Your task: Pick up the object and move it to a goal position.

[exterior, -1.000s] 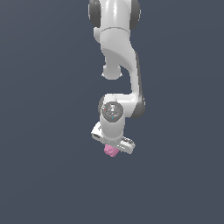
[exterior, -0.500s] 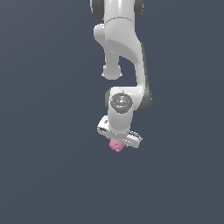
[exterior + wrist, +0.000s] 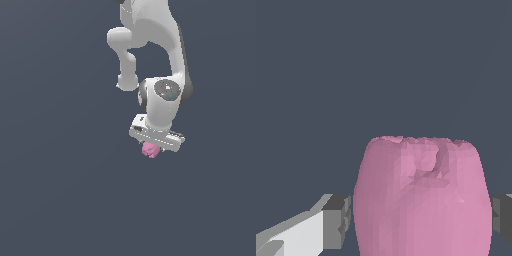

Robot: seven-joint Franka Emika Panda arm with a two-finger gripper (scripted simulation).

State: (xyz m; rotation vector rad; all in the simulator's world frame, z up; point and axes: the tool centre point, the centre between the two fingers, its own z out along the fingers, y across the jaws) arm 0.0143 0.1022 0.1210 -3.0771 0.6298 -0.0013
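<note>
The object (image 3: pixel 150 150) is a small pink lumpy blob that hangs just under the white hand of the arm in the exterior view. My gripper (image 3: pixel 151 148) is shut on it, and the hand hides most of the fingers there. In the wrist view the object (image 3: pixel 423 195) fills the lower middle, with the grey fingertips (image 3: pixel 338 220) pressed against its two sides. The gripper (image 3: pixel 421 220) holds it above the plain dark grey ground.
The white arm (image 3: pixel 160 60) reaches down from the top of the exterior view. Around it there is only flat dark grey ground (image 3: pixel 60 190) with no other objects, edges or marker in view.
The arm has carried the object towards the exterior view's right and upward over the last second. The hand has tilted a little, and the grip on the blob is unchanged.
</note>
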